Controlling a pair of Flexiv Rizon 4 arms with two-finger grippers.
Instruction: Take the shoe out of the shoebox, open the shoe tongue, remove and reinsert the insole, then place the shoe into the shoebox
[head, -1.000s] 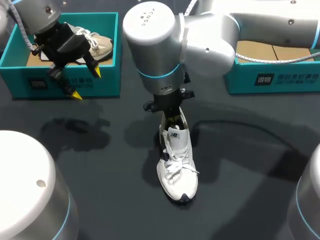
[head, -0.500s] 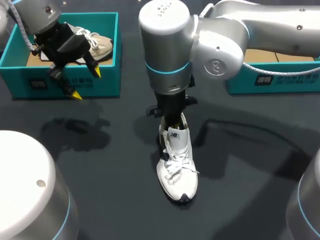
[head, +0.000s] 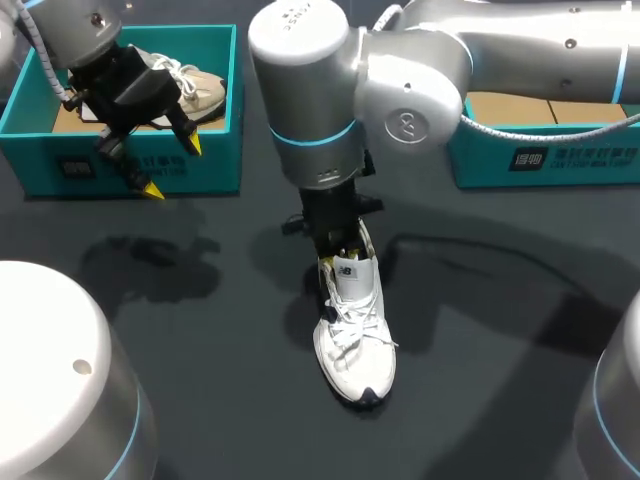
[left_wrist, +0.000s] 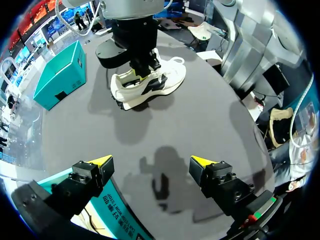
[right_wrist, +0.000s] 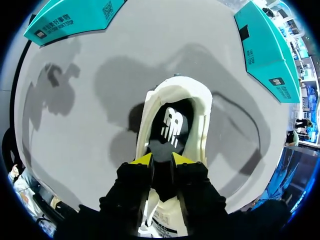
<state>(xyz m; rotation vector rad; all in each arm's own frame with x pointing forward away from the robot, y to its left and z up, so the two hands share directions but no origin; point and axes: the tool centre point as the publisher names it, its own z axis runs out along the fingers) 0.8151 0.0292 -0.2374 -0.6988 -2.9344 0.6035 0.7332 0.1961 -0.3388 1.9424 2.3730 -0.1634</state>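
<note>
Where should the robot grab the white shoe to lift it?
The heel rim, I think, coming down from above. The white shoe stands upright on its sole with its opening facing up, so that thin rim is easy to pinch; the round toe would probably slip.

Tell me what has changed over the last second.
The right arm swung its big joint sideways and back, and the right gripper slid slightly further into the shoe, toward the tongue. Nothing visibly taken or released. The shoe and the open left gripper at the shoebox stayed put.
</note>
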